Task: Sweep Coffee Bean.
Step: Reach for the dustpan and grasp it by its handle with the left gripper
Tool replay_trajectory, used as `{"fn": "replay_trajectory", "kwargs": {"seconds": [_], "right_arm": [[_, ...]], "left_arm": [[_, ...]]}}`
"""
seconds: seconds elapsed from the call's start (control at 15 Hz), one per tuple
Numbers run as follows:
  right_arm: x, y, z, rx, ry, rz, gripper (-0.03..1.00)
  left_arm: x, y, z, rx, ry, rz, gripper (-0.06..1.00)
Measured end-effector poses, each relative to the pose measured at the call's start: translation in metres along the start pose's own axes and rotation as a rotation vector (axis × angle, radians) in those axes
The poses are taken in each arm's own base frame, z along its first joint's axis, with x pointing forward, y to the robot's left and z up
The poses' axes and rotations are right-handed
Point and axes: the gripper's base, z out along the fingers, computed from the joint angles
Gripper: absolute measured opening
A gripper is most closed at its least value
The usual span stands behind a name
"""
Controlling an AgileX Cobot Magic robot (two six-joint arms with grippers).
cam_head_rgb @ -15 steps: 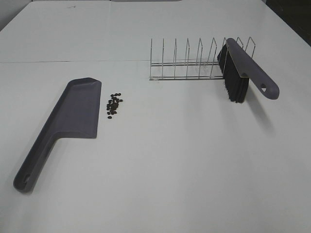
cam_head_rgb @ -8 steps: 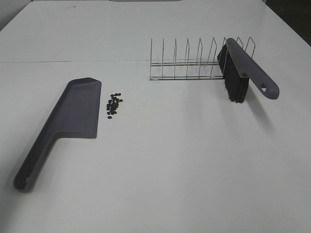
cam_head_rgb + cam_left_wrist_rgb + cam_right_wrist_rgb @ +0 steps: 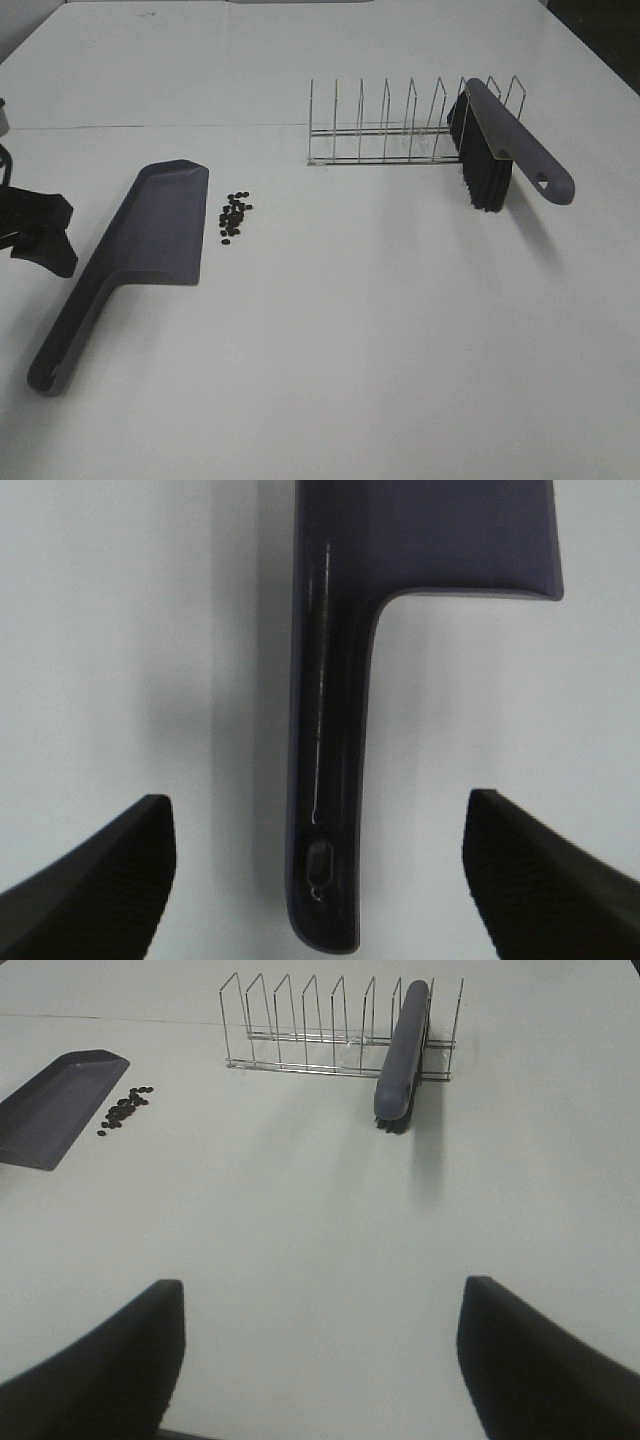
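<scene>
Sweeping not begun: beans point(image 3: 235, 216) lie loose on the table point(image 3: 400, 350), left of centre, just beside the pan point(image 3: 150, 235) lip. Brush point(image 3: 500, 140) sits in the rack point(image 3: 385, 130), upper right, untouched. Left tool point(image 3: 316, 805) and right tool point(image 3: 320, 1295) both wide, empty; the left hangs over the pan handle.

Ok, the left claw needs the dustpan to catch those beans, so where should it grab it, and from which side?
Probably the long narrow handle of the dustpan, from straight above, with the left claw closing across its width. It lies flat on the table, its wide scoop looks too broad to span, and the open claw stands over that handle.
</scene>
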Motion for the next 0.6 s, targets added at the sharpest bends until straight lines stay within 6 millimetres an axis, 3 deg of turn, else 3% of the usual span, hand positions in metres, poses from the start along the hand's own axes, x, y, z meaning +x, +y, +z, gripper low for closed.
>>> {"fn": "replay_trajectory", "kwargs": {"seconds": [0.33, 0.6], "right_arm": [[0.0, 0.0, 0.0, 0.0, 0.0, 0.0, 0.64], [0.0, 0.0, 0.0, 0.0, 0.0, 0.0, 0.64]], "left_arm": [[-0.014, -0.018, 0.039, -0.037, 0.09, 0.037, 0.72], [-0.014, -0.015, 0.06, -0.074, 0.14, 0.033, 0.72]]}}
